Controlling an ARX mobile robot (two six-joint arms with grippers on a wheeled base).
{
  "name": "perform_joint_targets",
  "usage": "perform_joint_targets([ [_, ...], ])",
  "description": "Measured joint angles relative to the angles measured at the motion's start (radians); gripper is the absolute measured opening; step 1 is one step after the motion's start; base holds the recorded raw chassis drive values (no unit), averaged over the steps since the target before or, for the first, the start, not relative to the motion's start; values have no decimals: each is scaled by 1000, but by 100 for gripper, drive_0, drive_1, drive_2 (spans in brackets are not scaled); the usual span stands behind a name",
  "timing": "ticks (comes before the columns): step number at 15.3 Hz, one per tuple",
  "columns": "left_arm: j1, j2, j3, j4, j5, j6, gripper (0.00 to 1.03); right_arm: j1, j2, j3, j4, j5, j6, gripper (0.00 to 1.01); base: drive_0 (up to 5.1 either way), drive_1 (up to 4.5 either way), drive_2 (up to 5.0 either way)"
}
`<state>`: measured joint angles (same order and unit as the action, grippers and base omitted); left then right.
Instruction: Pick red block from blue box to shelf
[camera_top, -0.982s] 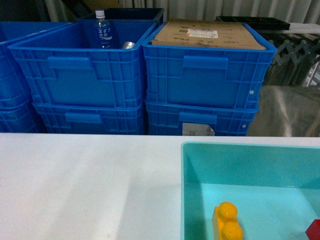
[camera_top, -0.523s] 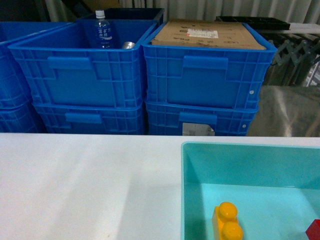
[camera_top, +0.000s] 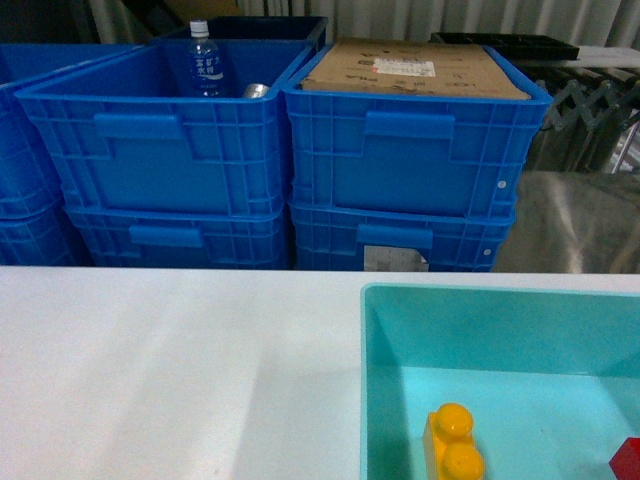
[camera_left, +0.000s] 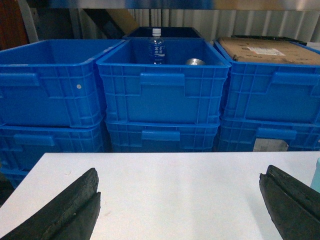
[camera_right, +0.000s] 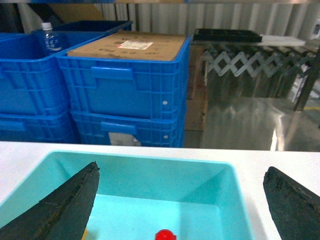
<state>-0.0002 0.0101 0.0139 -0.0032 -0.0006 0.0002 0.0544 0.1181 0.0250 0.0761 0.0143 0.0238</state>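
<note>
From the head camera, the light turquoise plastic bin with smooth walls, the blue box (camera_top: 372, 400), sits on the white tabletop (camera_top: 170, 370) at the lower right, and inside it a yellow two-stud plastic brick (camera_top: 453, 447) stands with its two studs lined up front to back. The small bright red plastic brick, the red block (camera_top: 628, 460), lies on the box floor at the right edge of the frame, only a corner of it showing, so its long axis cannot be told here. Behind the table, dark blue ribbed plastic crates (camera_top: 160, 160) are stacked two high; one holds a clear plastic water bottle (camera_top: 205, 62) standing upright, and another carries a flat brown cardboard sheet (camera_top: 415, 68). Neither arm shows in this view. In the left wrist view, the left gripper (camera_left: 182, 205) hangs above the bare tabletop with its two black fingers (camera_left: 65, 210) spread wide apart, nothing between them. In the right wrist view, the right gripper (camera_right: 180, 205) is above the blue box, its black fingers (camera_right: 60, 205) likewise wide apart; the red block sits on the box floor between them, a single stud pointing up, cut off by the bottom edge of the frame.
</note>
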Motion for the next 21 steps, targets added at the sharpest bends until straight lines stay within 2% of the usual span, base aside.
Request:
perform_joint_targets([
  [1, 0, 0, 0, 0, 0, 0, 98, 44, 152, 20, 106, 6, 30, 98, 0, 0, 0],
  [3, 0, 0, 0, 0, 0, 0, 98, 91, 491, 118, 301, -18, 132, 98, 0, 0, 0],
  [4, 0, 0, 0, 0, 0, 0, 98, 112, 651, 171, 370, -20, 166, 98, 0, 0, 0],
  [5, 0, 0, 0, 0, 0, 0, 98, 114, 782, 211, 401, -31, 179, 98, 0, 0, 0],
  [7, 0, 0, 0, 0, -1, 0, 98, 72, 1015, 275, 396, -51, 216, 98, 0, 0, 0],
  [9, 0, 0, 0, 0, 0, 0, 98, 48, 1156, 334, 431, -48, 219, 98, 0, 0, 0],
  [11, 0, 0, 0, 0, 0, 0, 98, 45, 1260, 360, 469, -13, 182, 98, 0, 0, 0],
  [14, 0, 0, 0, 0, 0, 0, 98, 103, 1366, 363, 496, 68, 112, 98, 0, 0, 0],
  [16, 0, 0, 0, 0, 0, 0, 98, 130, 1406, 363, 521, 90, 86, 98, 0, 0, 0],
  [18, 0, 0, 0, 0, 0, 0, 98, 144, 1464, 363, 540, 111, 83, 98, 0, 0, 0],
  [21, 0, 0, 0, 0, 0, 0, 98, 195, 1525, 402, 550, 150, 104, 98, 0, 0, 0],
])
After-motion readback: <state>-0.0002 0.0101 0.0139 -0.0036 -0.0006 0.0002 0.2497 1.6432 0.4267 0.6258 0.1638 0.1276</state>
